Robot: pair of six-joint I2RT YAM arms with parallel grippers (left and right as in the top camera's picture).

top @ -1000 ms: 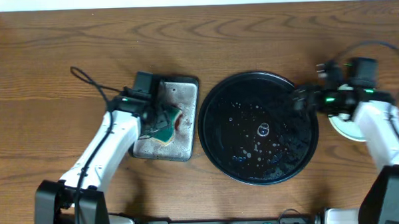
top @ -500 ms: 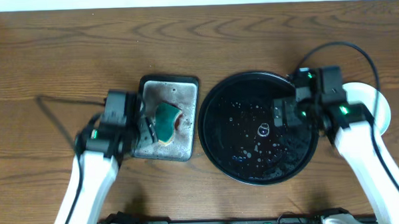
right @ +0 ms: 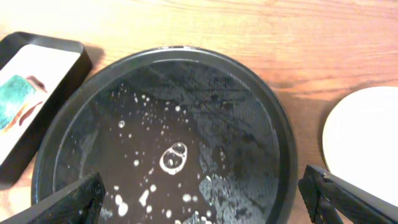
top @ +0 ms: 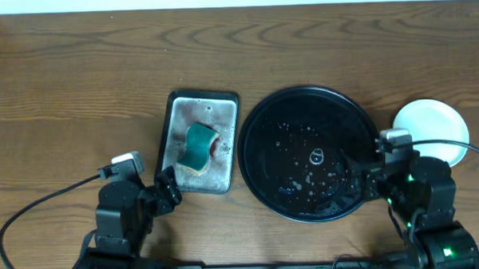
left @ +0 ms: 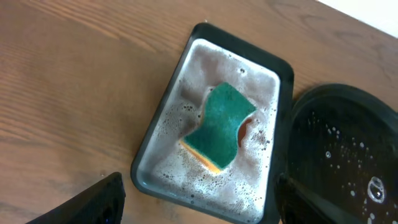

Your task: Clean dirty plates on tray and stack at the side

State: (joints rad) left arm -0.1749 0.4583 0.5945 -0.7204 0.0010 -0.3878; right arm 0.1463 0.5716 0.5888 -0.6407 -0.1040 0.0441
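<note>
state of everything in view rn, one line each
black tray, wet with droplets, nothing on it
plates, beside the black tray, only the clean top one shows
grey tray, sudsy, red smears
sponge, lying in the grey tray
left gripper, open, empty
right gripper, open, empty

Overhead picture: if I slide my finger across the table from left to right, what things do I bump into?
grey metal tray with the green sponge lying in it → big round black tray → pale plate
</note>
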